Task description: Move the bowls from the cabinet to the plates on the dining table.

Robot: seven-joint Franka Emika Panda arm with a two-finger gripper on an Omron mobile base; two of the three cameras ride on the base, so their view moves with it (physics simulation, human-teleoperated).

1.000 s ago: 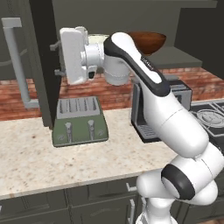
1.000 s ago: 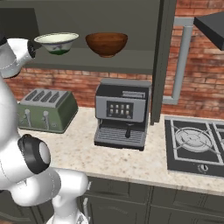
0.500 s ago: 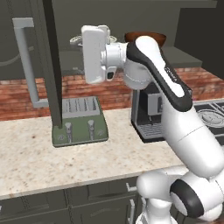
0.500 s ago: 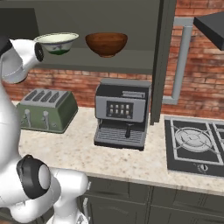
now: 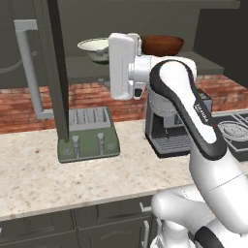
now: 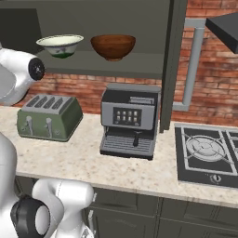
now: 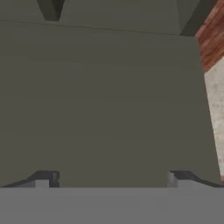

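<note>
The end effector [image 7: 111, 177] gapes wide (holding nothing) before the cabinet [image 7: 105, 100]; both bowls [image 6: 60, 45] sit shelved.

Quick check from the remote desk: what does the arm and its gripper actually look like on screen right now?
The arm is glossy white with rounded shells, dark grey bands at the joints and small dark lettering on one link. The hand is a white boxy block. The gripper ends in two small dark grey tips. No loose cables show.
</note>
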